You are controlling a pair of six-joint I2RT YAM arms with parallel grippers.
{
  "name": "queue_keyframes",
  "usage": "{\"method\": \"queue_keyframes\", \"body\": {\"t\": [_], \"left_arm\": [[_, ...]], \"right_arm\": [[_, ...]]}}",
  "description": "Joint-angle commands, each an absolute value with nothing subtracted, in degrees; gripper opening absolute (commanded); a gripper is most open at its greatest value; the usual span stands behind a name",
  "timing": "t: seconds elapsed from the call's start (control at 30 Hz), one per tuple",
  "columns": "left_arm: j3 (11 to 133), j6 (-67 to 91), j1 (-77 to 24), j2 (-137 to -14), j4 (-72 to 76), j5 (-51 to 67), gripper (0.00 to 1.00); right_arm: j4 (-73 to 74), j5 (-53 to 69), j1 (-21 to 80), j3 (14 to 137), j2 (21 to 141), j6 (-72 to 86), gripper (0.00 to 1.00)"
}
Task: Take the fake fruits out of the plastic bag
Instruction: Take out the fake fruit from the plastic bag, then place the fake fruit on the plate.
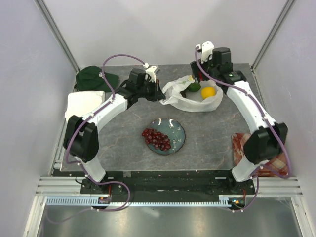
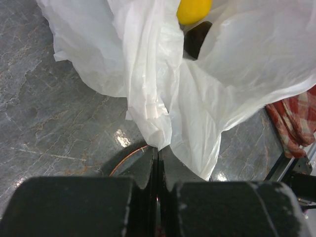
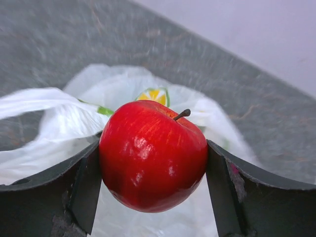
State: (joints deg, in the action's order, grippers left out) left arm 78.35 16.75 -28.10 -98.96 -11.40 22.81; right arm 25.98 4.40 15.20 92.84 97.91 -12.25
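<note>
The right jaws are clamped on the red apple [image 3: 153, 155], just above the plastic bag [image 1: 195, 102] at upper centre of the overhead frame. The left jaws are closed on the bag's rim (a taut hold helps). Best lift straight up, then cross to the plate [image 1: 176, 129] holding the grape bunch [image 1: 156, 139].

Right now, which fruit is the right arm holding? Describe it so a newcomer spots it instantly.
On the grey stone-look table, find the crinkly white plastic bag at the far side. Above its open mouth, the right gripper clamps a glossy red apple with a dark stem. Unlike the round yellow fruit and green piece lying in the bag, it is red and gripped.
</note>
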Motion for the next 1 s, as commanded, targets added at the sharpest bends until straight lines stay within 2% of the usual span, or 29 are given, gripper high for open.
{"method": "queue_keyframes", "body": {"t": [0.0,0.23,0.43,0.77,0.97], "left_arm": [[79.1,15.6,-28.2,-99.7,-8.9,23.7,0.02],[80.7,15.6,-27.7,-100.1,-8.9,22.0,0.02],[82.6,15.5,-27.2,-100.8,-8.9,22.1,0.02],[87.6,18.4,-26.0,-104.3,-9.2,24.2,0.02],[89.1,19.0,-25.8,-105.2,-9.1,25.1,0.02]], "right_arm": [[31.5,7.4,15.1,95.0,92.6,-12.0,0.34],[35.8,17.1,15.1,93.5,84.5,-12.8,0.33],[47.6,28.0,18.2,88.6,80.7,-22.0,0.34],[50.3,29.4,33.0,75.6,80.1,-37.2,0.34],[47.2,28.0,36.6,67.7,84.5,-43.1,0.33]]}}
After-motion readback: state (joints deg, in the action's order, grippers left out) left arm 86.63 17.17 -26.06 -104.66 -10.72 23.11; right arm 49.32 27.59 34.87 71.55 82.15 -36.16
